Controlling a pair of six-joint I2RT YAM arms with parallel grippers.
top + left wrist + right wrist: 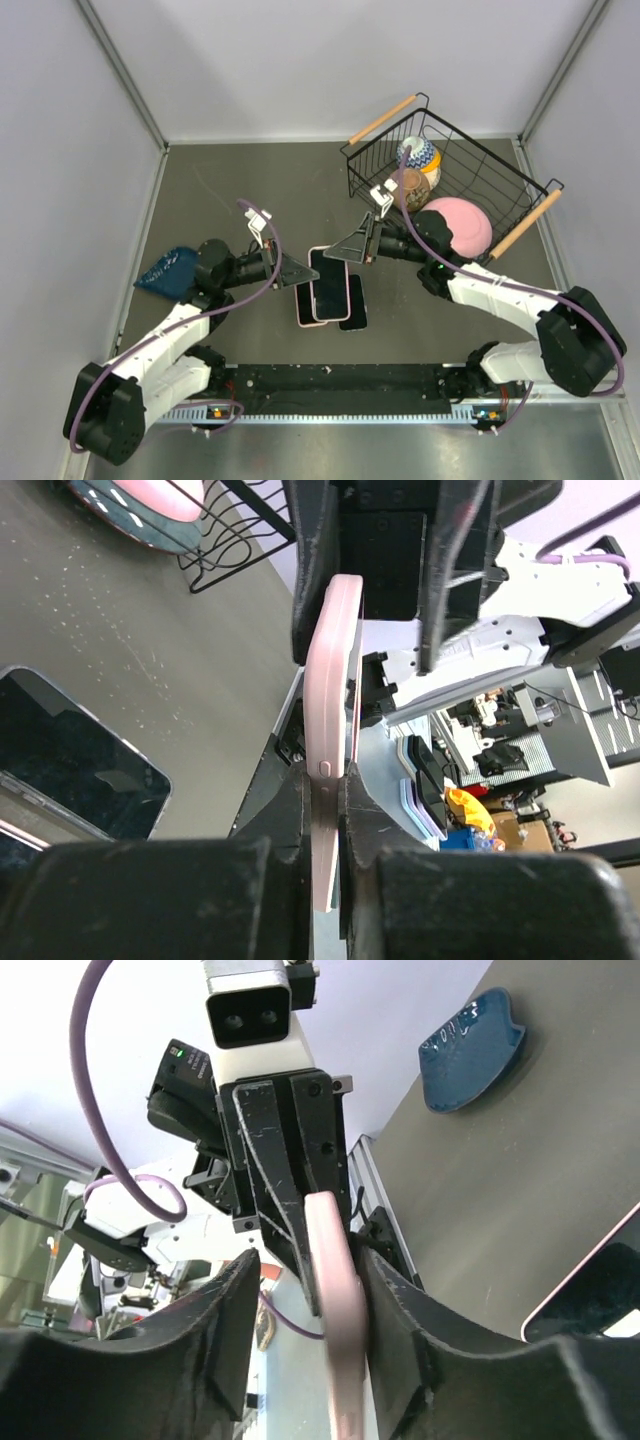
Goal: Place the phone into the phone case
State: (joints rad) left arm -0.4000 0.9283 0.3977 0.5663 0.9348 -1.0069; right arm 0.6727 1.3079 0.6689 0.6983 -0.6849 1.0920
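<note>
The pink phone case sits mid-table, raised above 2 dark phones lying flat. The left gripper pinches its left edge, fingers closed tight on it. The right gripper is around its far end, and its jaws look partly spread. A wire basket stands far right; a blue dish lies left.

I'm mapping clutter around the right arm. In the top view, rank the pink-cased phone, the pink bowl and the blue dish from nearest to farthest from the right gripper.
From the right gripper:
1. Pink-cased phone, right at its fingertips, centre of the table.
2. Pink bowl, in the wire basket to the right.
3. Blue dish, far left, beyond the left gripper.
</note>
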